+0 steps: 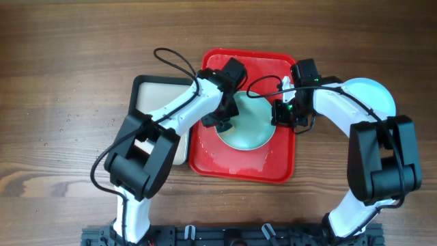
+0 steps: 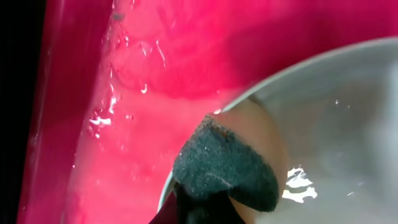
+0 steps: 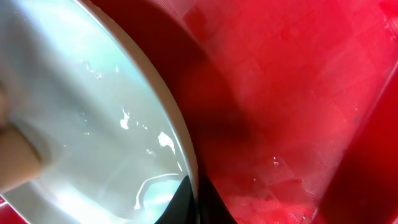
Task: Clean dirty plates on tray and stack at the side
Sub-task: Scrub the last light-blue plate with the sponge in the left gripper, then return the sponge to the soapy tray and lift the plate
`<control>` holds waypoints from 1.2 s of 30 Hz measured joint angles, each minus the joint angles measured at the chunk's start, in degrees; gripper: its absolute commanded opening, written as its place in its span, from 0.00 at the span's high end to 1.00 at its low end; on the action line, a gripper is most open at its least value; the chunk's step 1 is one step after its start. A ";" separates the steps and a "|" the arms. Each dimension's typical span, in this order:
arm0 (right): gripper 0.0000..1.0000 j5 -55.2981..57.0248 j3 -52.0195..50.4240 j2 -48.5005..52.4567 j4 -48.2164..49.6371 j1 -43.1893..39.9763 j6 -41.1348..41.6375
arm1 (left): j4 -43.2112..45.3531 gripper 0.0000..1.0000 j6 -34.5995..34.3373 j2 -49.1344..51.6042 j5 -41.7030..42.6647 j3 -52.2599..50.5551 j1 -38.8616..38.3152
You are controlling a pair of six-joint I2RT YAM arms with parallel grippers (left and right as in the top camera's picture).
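A pale blue plate (image 1: 249, 123) lies about flat on the red tray (image 1: 280, 167). My right gripper (image 1: 285, 113) is shut on the plate's right rim (image 3: 186, 155), a finger on each side. My left gripper (image 1: 224, 121) is shut on a sponge with a dark scrub face (image 2: 224, 168) and presses it against the plate's left side (image 2: 336, 124). The plate's surface is wet and shiny. Another pale blue plate (image 1: 374, 96) lies on the table at the right, partly under my right arm. No white plate shows.
A cream tray with a black rim (image 1: 153, 96) sits left of the red tray, mostly under my left arm. Water pools on the red tray floor (image 2: 124, 106). Wood table lies all around.
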 measured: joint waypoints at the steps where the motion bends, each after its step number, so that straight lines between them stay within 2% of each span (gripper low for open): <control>1: 0.96 0.02 0.00 0.00 -0.02 -0.02 0.02 | 4.52 0.96 0.00 0.00 2.08 -0.48 0.04; 5: 0.96 0.22 0.00 0.00 -0.09 -0.02 0.02 | 17.20 0.96 0.02 -0.02 9.55 -3.58 -1.88; 8: 0.96 0.22 0.00 0.00 -0.20 -0.13 0.02 | 21.75 0.96 0.57 -0.02 12.33 -4.50 -5.16; 12: 0.96 0.24 0.00 0.00 -0.33 -0.13 0.00 | 24.63 0.96 2.95 0.00 12.17 -4.63 -5.09; 15: 0.96 0.24 0.00 0.00 -0.35 -0.13 -0.02 | 23.65 0.96 5.60 0.00 7.32 -4.63 -1.84; 18: 0.96 0.22 0.02 0.00 -0.33 -0.11 -0.02 | 16.37 0.96 6.75 -0.02 5.01 -3.80 2.86; 25: 0.96 0.22 0.11 0.00 -0.63 -0.09 -0.04 | -7.17 0.96 7.41 -0.24 2.91 5.51 3.34; 29: 0.96 0.24 0.11 0.00 -0.74 -0.13 -0.07 | -8.76 0.96 7.41 -4.17 3.74 7.85 4.48; 31: 0.95 0.26 0.11 0.00 -0.85 -0.13 -0.22 | -13.55 0.96 7.52 -8.24 3.78 7.96 5.62; 32: 0.86 0.26 0.11 0.00 -0.85 -0.13 -0.24 | -15.41 0.96 7.61 -9.99 3.54 8.13 6.93; 33: 0.86 0.26 0.11 0.00 -0.72 -0.13 -0.26 | -18.18 0.96 7.78 -11.37 2.78 8.26 8.39; 34: 0.92 0.74 0.11 0.09 0.24 -0.13 -0.66 | -23.80 0.96 7.80 -14.14 -0.15 8.39 12.37; 36: 0.96 1.09 0.11 0.22 3.23 -0.13 -0.90 | -27.17 0.96 7.87 -16.15 -4.90 8.63 16.98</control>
